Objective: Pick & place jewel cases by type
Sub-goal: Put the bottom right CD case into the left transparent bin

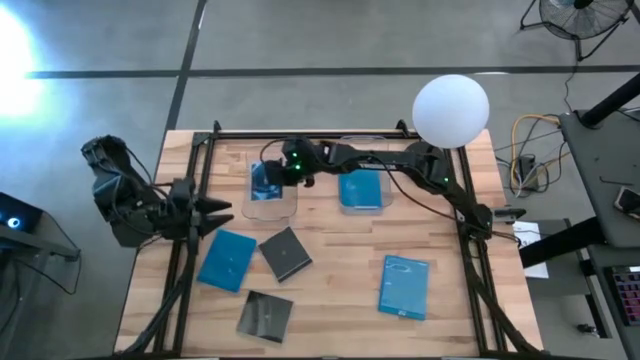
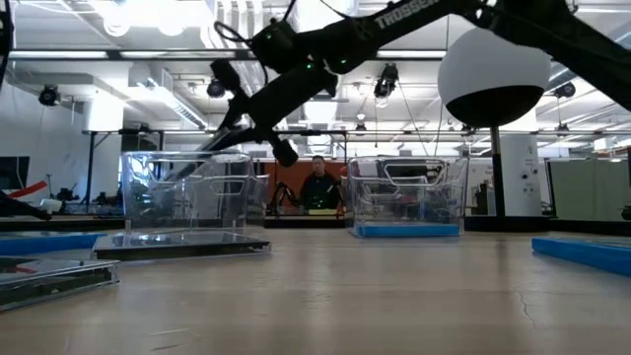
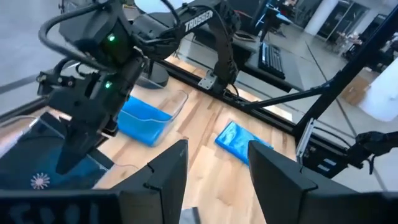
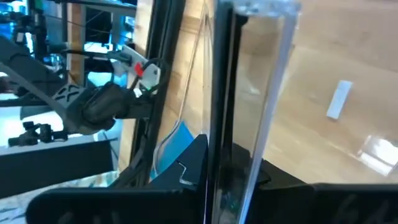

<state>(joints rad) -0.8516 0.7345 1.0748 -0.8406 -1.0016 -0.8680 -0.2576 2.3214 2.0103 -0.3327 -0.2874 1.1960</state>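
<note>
My right gripper (image 1: 268,180) reaches across to the left clear bin (image 1: 270,205) and is shut on a dark jewel case (image 4: 249,93), held edge-on over that bin. The right bin (image 1: 362,207) holds a blue jewel case (image 1: 361,190), flat on its floor. Flat on the table lie two blue cases (image 1: 227,260) (image 1: 403,287) and two dark ones (image 1: 285,252) (image 1: 265,315). My left gripper (image 1: 222,212) hovers open at the table's left edge, pointing right, with nothing between its fingers (image 3: 168,174). My right gripper pinches the dark jewel case between its two fingers (image 4: 193,165), one on each flat face, near one edge (image 4: 233,155). The fingers slant down from the table's right side. The case is lifted clear of the table and tilted (image 2: 212,158), its free end dipping toward the left bin.
A black frame rail (image 1: 300,131) runs along the far edge, with struts down both sides of the table. A white ball lamp (image 1: 451,110) stands on a pole at the far right. A person (image 2: 320,187) sits beyond the table. Bare wood lies between the cases at the near middle.
</note>
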